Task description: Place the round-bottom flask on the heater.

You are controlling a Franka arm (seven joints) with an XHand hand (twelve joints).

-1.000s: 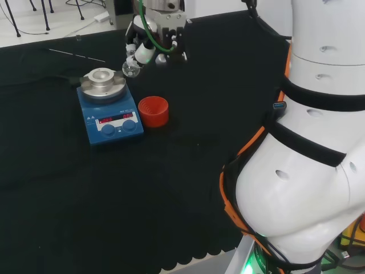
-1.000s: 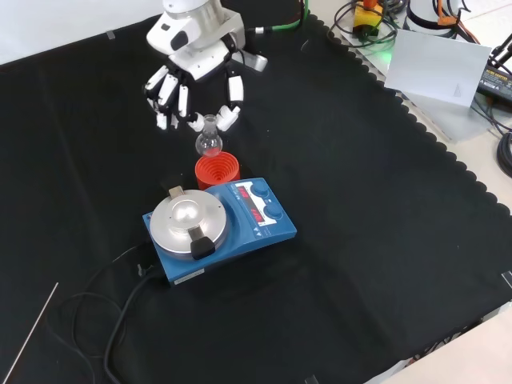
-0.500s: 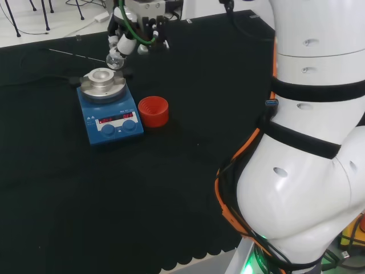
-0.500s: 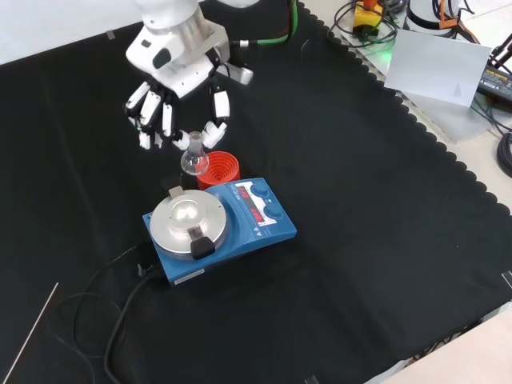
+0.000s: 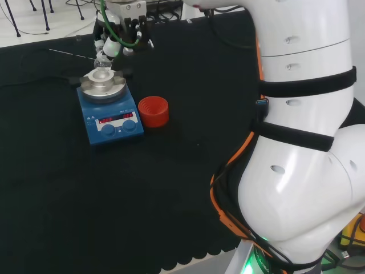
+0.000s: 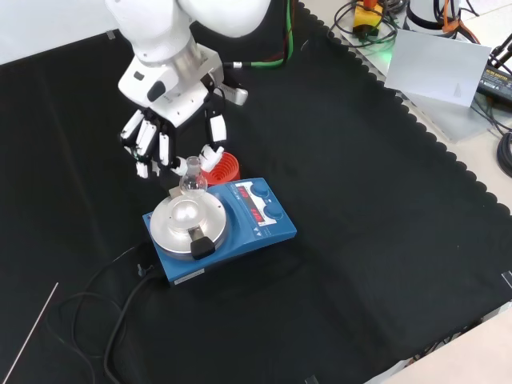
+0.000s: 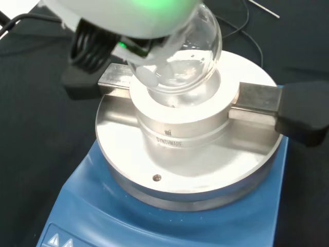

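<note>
I see robot hand [image 6: 172,120] pinching round-bottom flask [image 6: 191,183] just above heater [image 6: 218,228] well; lowering and release remain.

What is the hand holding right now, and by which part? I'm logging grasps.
The hand holds the round-bottom flask by its neck, pinched between fingertips above the heater.
</note>
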